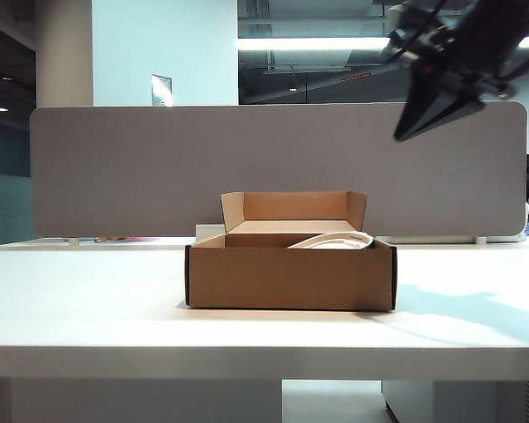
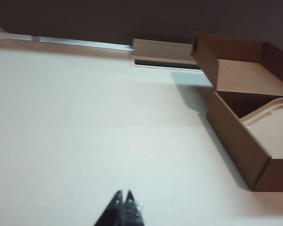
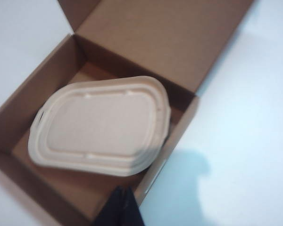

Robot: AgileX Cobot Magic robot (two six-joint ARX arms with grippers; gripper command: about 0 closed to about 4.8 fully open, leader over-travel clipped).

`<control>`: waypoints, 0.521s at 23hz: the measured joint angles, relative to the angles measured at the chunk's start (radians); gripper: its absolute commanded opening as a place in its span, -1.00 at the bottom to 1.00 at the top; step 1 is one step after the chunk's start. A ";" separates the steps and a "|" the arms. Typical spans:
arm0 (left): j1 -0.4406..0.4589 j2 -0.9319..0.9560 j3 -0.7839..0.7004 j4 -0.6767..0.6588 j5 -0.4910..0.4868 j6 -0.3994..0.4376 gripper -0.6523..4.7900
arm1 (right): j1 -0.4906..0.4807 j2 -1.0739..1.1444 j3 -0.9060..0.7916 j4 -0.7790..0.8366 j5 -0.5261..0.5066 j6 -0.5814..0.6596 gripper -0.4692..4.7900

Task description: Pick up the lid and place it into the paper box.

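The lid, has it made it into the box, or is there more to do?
Looks done: the lid lies inside the box, one edge propped on a wall. The right pincer hangs above, shut and empty; the left pincer rests shut over bare table. Nothing obvious remains.

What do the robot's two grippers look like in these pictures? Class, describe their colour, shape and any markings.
Both are black. The right gripper tapers to a dark wedge-shaped point below a bulkier black wrist with thin dark cables and a small red mark; its wrist view shows only plain black fingertips. The left gripper appears only as two slim, pointed black fingertips. No lettering is legible.
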State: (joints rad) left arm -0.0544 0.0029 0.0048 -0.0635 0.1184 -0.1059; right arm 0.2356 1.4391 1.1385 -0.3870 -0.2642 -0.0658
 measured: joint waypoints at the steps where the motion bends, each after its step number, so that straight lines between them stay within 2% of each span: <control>1: 0.000 0.000 0.000 0.000 -0.006 0.000 -0.78 | -0.012 -0.037 -0.046 0.042 0.000 0.018 -0.86; 5: 0.000 0.000 0.000 0.000 -0.045 0.001 -0.78 | -0.058 -0.235 -0.279 0.190 0.007 0.061 -0.86; 8: 0.000 0.000 0.000 0.003 -0.097 0.001 -0.78 | -0.058 -0.373 -0.430 0.238 0.058 0.063 -0.86; 12: 0.000 0.000 0.000 0.010 -0.063 0.024 -0.78 | -0.058 -0.484 -0.537 0.269 0.067 0.089 -0.86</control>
State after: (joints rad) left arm -0.0544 0.0029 0.0048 -0.0536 0.0551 -0.0818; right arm 0.1772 0.9554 0.6010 -0.1181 -0.1974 0.0235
